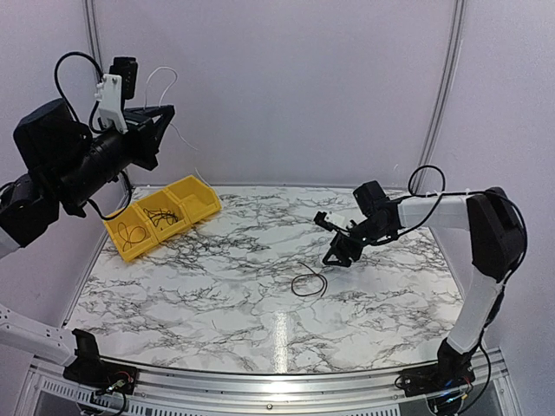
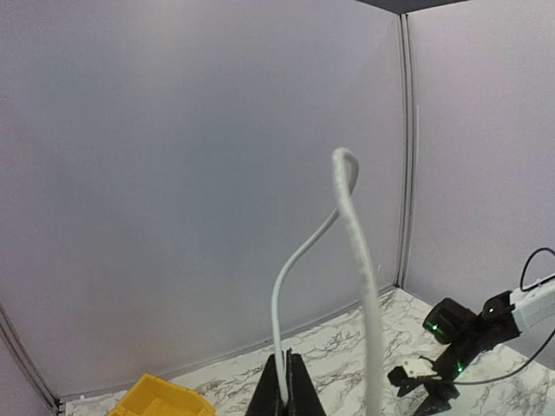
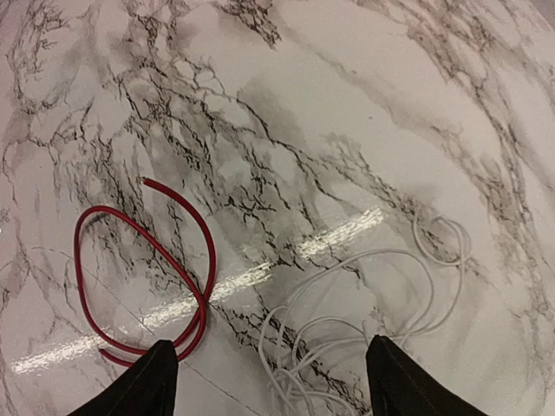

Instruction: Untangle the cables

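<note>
The red cable (image 3: 212, 260) is found flat on the desk (image 3: 347, 130) just left of the partly open right gripper (image 3: 270, 347), far from the left gripper (image 2: 286, 381), clamped on a white cable (image 2: 360, 260).

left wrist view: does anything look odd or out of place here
Yes: the left gripper is shut on a white cable that rears up in a tall arch, high above the table, instead of lying flat. Nothing looks spilled or damaged.
</note>
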